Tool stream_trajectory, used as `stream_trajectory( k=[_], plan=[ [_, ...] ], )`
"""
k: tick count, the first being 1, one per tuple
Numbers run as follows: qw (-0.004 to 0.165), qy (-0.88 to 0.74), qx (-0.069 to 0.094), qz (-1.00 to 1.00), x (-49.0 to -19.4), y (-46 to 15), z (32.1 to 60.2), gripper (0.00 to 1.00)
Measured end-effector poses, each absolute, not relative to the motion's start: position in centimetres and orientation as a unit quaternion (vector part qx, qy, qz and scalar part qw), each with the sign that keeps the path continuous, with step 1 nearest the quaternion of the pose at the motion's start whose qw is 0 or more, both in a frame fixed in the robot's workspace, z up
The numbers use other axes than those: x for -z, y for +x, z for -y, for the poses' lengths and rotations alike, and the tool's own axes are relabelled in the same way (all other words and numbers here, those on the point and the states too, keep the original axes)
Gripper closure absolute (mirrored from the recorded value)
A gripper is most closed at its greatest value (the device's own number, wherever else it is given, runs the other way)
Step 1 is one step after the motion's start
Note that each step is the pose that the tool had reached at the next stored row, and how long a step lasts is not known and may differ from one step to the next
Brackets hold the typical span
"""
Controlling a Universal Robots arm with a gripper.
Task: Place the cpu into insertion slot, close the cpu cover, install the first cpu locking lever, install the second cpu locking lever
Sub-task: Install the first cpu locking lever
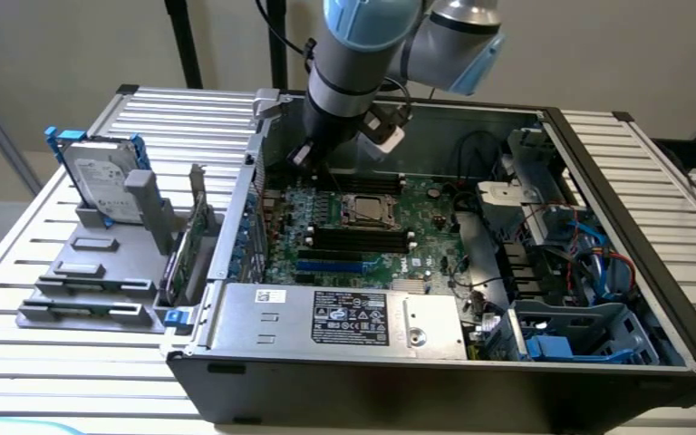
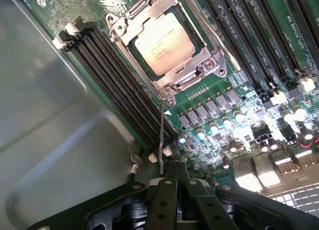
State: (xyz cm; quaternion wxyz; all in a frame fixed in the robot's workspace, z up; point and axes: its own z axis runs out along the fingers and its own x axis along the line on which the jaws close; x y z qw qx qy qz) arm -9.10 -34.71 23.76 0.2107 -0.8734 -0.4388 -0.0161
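Observation:
The cpu (image 2: 164,43), a pale silvery square chip, lies in the insertion slot (image 1: 366,210) on the green board. The cpu cover (image 2: 175,76), a silvery frame, lies shut down over the chip's edges. A thin metal locking lever (image 2: 162,130) runs from the socket's corner to my gripper (image 2: 169,166). The fingers are shut, and the lever's free end sits at their tips. In the exterior view the gripper (image 1: 309,159) hangs inside the case, just beyond the socket on its far-left side.
Long black memory slots (image 2: 119,85) flank the socket on both sides. The grey case wall (image 2: 50,115) stands close beside the gripper. A labelled power-supply box (image 1: 348,319) fills the case's front. A hard drive (image 1: 101,177) stands on a grey rack at the exterior view's left.

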Motion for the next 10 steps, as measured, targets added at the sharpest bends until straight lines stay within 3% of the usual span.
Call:
stream_trajectory(
  k=[10],
  plan=[
    [0.212,-0.892,0.027,0.397,-23.75,-9.07,34.71,0.89]
  ],
)
